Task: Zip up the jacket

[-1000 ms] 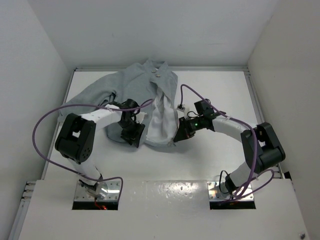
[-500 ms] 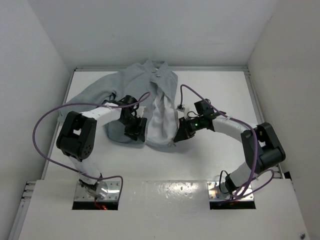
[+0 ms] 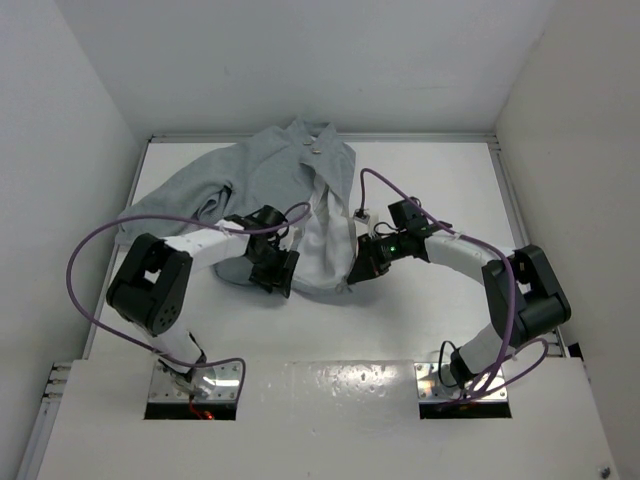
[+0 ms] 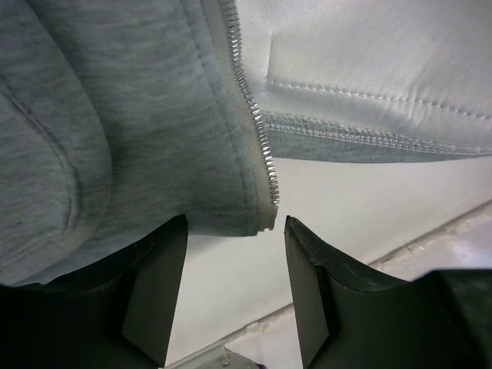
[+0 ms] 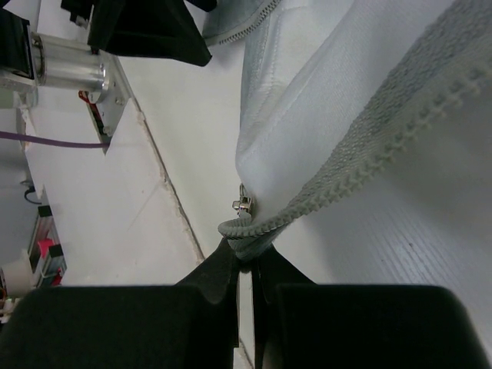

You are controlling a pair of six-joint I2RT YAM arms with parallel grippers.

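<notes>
- The jacket point(image 3: 265, 175) lay unzipped on the counter point(image 3: 450, 180), toward the far-left corner. Its collar was at the far edge, one sleeve reached the left edge, and the pale lining point(image 3: 320, 238) was exposed.
- The left end effector point(image 3: 277, 268) point(image 4: 234, 224) was open. Its fingers stood apart on either side of the lower corner of one front panel, where the zipper teeth point(image 4: 257, 131) ended. Contact could not be confirmed.
- The right end effector point(image 3: 360, 268) point(image 5: 244, 265) was pinched closed on the other panel's bottom zipper end, just below the metal slider point(image 5: 243, 204).
</notes>
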